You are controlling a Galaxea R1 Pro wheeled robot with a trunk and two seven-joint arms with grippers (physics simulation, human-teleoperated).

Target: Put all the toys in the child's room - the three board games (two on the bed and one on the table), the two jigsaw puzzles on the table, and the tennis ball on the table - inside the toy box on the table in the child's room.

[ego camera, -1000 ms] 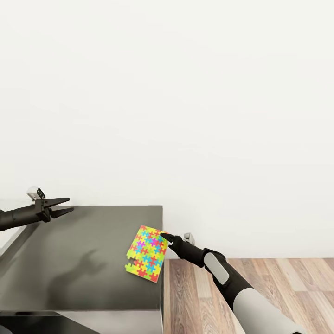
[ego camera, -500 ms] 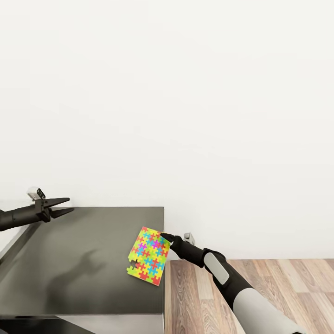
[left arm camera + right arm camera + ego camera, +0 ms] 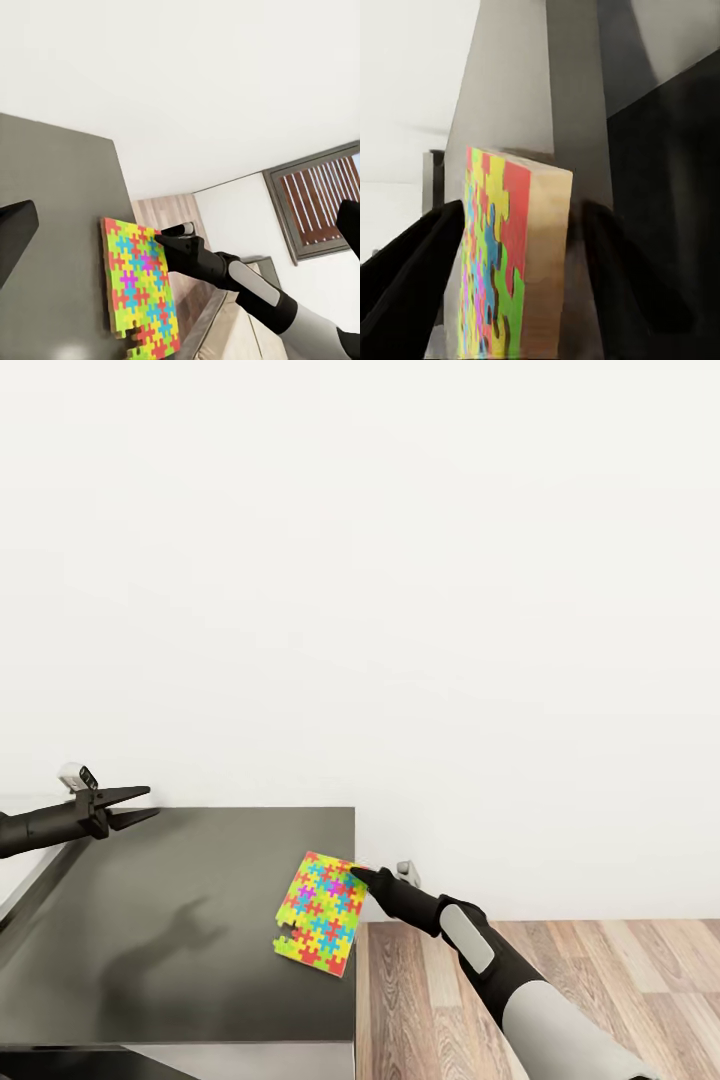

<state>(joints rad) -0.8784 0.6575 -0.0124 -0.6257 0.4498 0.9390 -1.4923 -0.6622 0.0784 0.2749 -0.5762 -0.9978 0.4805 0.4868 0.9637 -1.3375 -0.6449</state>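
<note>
Dark grey table (image 3: 180,920) against the white wall, top bare apart from one jigsaw puzzle (image 3: 320,910) at its right edge — tilted up off the surface, lower edge near the top — with wood-plank floor (image 3: 560,970) beside it on the right.

We count one jigsaw puzzle (image 3: 320,910) here, a single multicoloured panel. One dark bench (image 3: 180,920) carries it. Two grippers are up: the left gripper (image 3: 140,804), one, and the right gripper (image 3: 358,876), two, each with two fingers. We count one stretch of wood-plank floor (image 3: 600,970) and one white wall (image 3: 400,580). In the left wrist view we pick out one window with slatted brown blinds (image 3: 319,202).
</note>
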